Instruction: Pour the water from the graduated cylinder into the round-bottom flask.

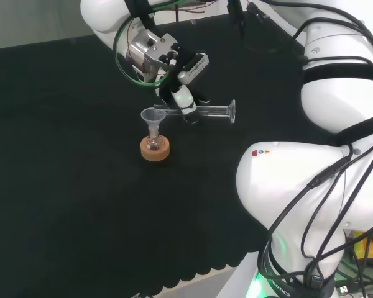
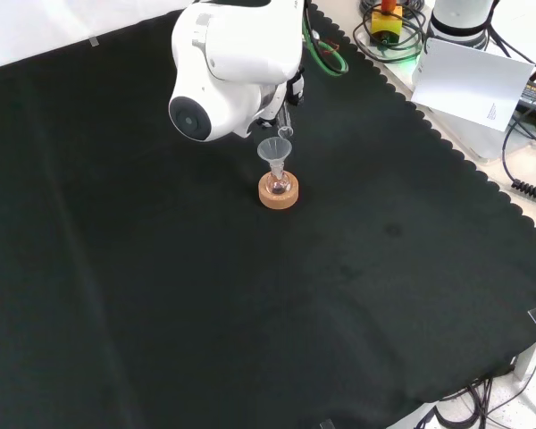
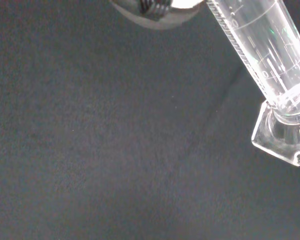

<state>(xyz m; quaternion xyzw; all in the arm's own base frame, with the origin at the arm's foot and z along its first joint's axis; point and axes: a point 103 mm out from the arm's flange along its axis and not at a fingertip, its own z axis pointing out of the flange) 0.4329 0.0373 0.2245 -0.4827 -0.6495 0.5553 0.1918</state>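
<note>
In the head view my hand (image 1: 181, 99) is shut on a clear graduated cylinder (image 1: 212, 112), held about level with its foot to the right and its mouth over a clear funnel (image 1: 151, 115). The funnel sits in the neck of a small round-bottom flask (image 1: 153, 143) on a cork ring (image 1: 155, 149). The front view shows the funnel (image 2: 274, 149), flask (image 2: 279, 185) and cork ring (image 2: 279, 195) just below the arm's white link, with the cylinder's mouth (image 2: 285, 130) above the funnel. In the wrist view the cylinder (image 3: 262, 50) with its foot (image 3: 285, 137) is close up over black cloth.
The arm's white links (image 1: 323, 155) take up the right of the head view. In the front view, a large link (image 2: 237, 63) hides the hand. Cables and a white card (image 2: 469, 76) lie beyond the cloth's scalloped edge at the upper right.
</note>
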